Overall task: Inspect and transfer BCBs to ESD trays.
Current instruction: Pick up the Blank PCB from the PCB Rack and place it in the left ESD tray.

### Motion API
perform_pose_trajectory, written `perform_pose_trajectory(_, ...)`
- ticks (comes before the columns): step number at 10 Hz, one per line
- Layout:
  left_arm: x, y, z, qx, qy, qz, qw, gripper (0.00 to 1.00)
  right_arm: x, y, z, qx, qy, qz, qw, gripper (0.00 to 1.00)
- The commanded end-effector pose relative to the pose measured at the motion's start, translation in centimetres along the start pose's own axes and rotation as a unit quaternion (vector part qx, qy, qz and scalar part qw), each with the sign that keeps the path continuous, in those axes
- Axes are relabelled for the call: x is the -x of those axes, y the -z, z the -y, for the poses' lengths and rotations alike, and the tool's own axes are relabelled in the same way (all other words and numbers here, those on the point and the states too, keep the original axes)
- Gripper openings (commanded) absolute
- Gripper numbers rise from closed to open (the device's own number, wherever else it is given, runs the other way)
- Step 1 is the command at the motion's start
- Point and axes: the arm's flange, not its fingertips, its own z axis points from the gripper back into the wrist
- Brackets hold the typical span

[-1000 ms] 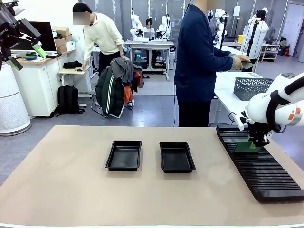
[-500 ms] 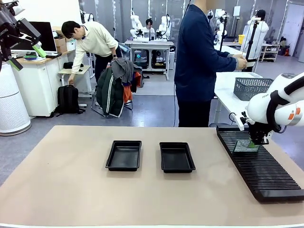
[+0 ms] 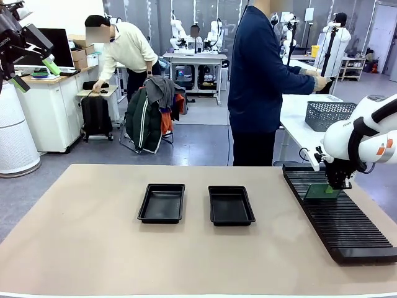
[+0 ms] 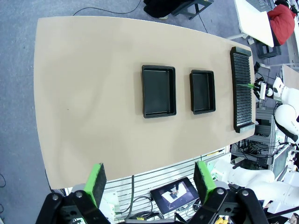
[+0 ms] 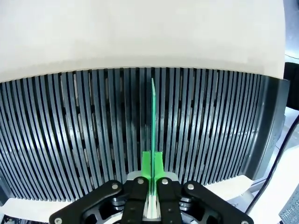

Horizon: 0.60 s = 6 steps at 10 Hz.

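Got the right gripper point(image 5: 152, 173) pinched shut on the top edge of a BCB point(image 5: 153, 112), board standing on edge in line with the slots of the rack point(image 5: 70, 140), over at the table's right side. Left gripper point(image 4: 150, 179) up high above the table, fingers spread wide. Left tray point(image 3: 161, 220) and right tray point(image 3: 232, 222) side by side mid-table, well apart from the rack.

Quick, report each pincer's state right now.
Left pincer: open, holding nothing, high above the table.
Right pincer: shut on a BCB standing on edge at the slotted rack.
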Motion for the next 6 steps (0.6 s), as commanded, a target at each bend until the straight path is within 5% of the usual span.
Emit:
perform_pose_trajectory(1,0.1,0.0,0.0,0.000,-0.001,0.000,1.000,1.00,0.6,-0.8,0.5,0.002,-0.006,0.001,1.000,0.00)
perform_pose_trajectory(6,0.1,0.0,0.0,0.000,-0.001,0.000,1.000,1.00,2.9,-13.1,-0.6,-0.002,0.022,0.000,1.000,0.00)
